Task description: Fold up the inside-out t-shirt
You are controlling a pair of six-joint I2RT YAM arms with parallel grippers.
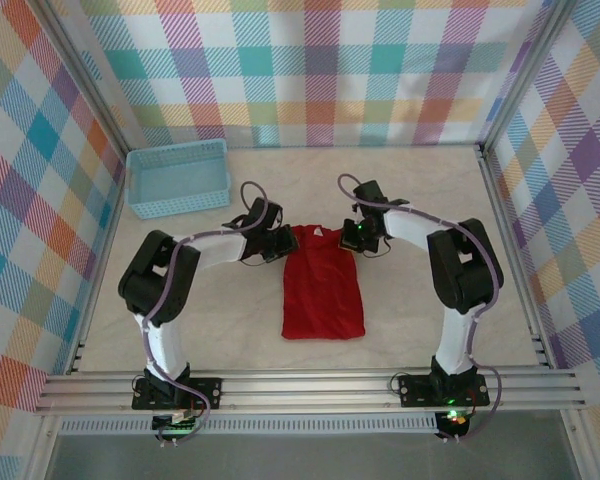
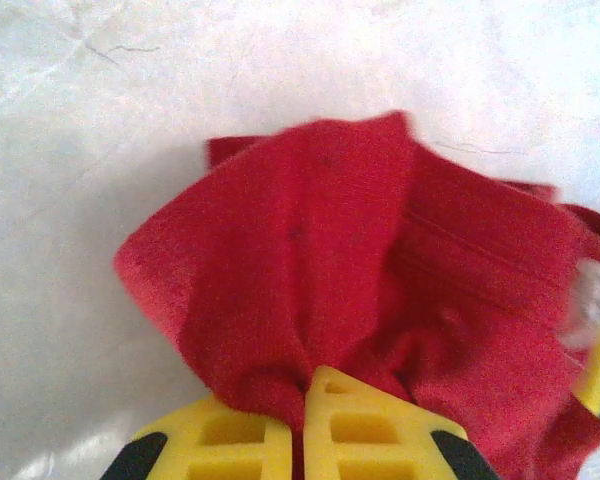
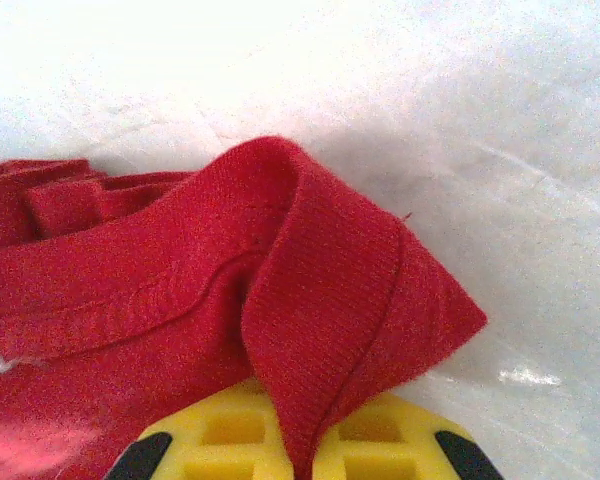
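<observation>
The red inside-out t-shirt lies in the middle of the table as a narrow upright rectangle, collar end away from the arm bases. At its far left corner my left gripper is shut on the cloth. In the left wrist view the yellow fingers pinch a bunched fold of the t-shirt. My right gripper is shut on the far right corner. The right wrist view has a seamed flap of the t-shirt squeezed between its fingers. A pale neck label peeks out between the two grips.
A light-blue basket stands at the back left of the pale table, apart from the shirt. Checked walls enclose the table on three sides. A metal rail runs along the near edge.
</observation>
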